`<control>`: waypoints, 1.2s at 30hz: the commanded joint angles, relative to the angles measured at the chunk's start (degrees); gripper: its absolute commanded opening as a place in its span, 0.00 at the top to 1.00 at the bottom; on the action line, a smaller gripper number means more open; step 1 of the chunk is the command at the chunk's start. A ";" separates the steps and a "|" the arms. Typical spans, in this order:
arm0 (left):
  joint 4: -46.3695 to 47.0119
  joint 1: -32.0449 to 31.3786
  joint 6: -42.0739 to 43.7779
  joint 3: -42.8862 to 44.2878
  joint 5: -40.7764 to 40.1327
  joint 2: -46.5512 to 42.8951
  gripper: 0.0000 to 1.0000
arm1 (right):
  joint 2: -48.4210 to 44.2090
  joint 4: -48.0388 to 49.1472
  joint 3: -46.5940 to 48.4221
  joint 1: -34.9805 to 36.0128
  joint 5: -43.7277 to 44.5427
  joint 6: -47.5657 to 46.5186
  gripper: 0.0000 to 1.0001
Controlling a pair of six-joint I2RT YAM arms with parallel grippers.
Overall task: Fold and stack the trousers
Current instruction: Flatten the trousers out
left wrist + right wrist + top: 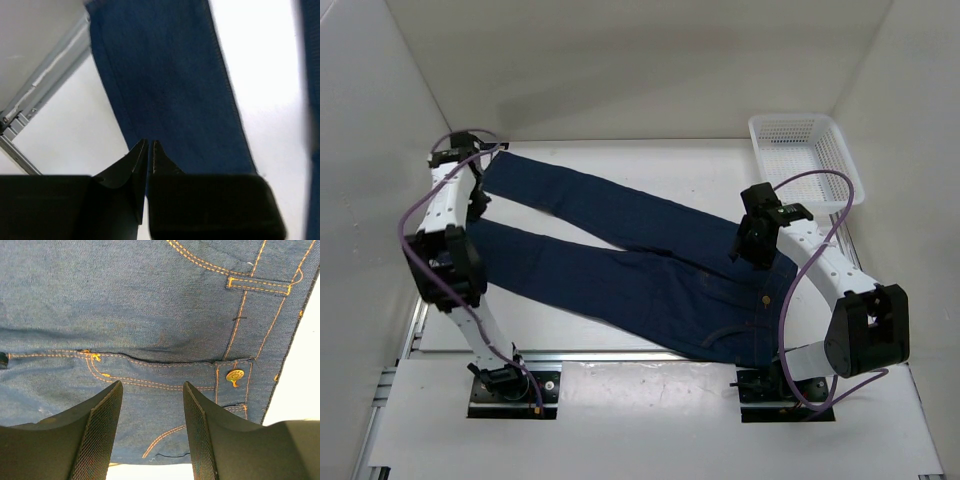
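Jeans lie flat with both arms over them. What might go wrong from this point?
1. The left gripper looks shut in the air above a trouser leg, with no cloth visibly between its fingers. A lift may come up empty.
2. The right gripper is open above the waist, holding nothing, so a pull might drag the whole trousers.

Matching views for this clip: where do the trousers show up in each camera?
Top external: trousers spread across the middle, legs to the left, waist at lower right.
Left wrist: trousers, one leg running down the frame's middle.
Right wrist: trousers, waist and fly filling nearly everything.
Shared landmark: white table beside the denim.
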 commanded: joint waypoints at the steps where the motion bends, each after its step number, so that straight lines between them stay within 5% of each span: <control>1: -1.62 -1.65 -1.17 -0.72 0.13 6.79 0.81 | -1.67 0.22 0.25 0.10 -1.76 -2.83 0.43; 12: 4.18 -9.92 -1.00 -13.29 6.03 7.41 0.77 | -0.63 6.72 -9.32 3.44 -13.55 4.87 0.46; 20: 4.97 -11.07 0.31 -10.40 7.25 12.95 0.77 | 4.22 6.20 -11.61 2.39 -8.11 21.39 0.46; 27: 4.18 -11.07 1.98 -5.04 9.45 16.82 0.77 | 12.64 5.58 -7.58 -0.69 -6.25 21.50 0.46; 36: 2.52 -11.07 3.83 -0.03 11.21 21.38 0.77 | 18.10 1.19 -1.43 -1.04 7.19 27.30 0.50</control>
